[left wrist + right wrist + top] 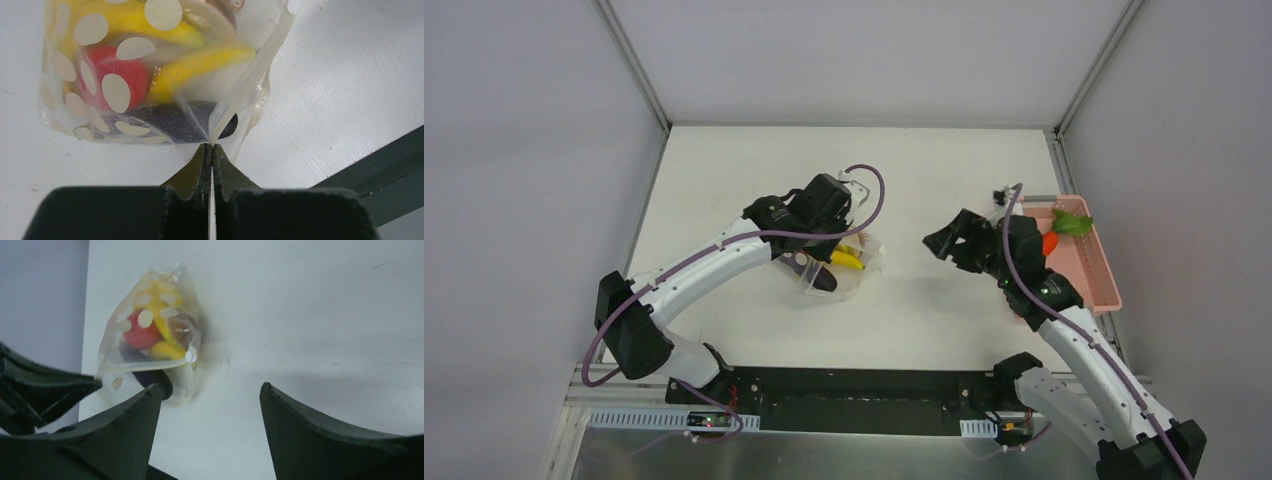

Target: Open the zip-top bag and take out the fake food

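Two tools, two different jobs: the left tool [211, 148] is pinched tight on a thin lip of the zip-top bag [117, 92], right by the white zipper strip. The right tool [210, 390] hangs with its jaws spread wide and nothing between them, pointed at the bag from well apart. The bag lies on the counter [924, 170] a bit left of centre, and much of the fake food is inside it: yellow bananas [200, 62], a red piece [140, 77] and a dark eggplant [175, 120]. The eggplant's tip seems to poke past the zipper line, so I'd say the mouth is at least partly open. At the right edge a pink basket [1086, 268] holds a green piece [1072, 222] and an orange-red one [1050, 243]. To my eye this is the emptying step, one side holding and the other fetching. Next, the right tool would need to come in low at the mouth, line its jaws on the eggplant end and close there, not on plastic.
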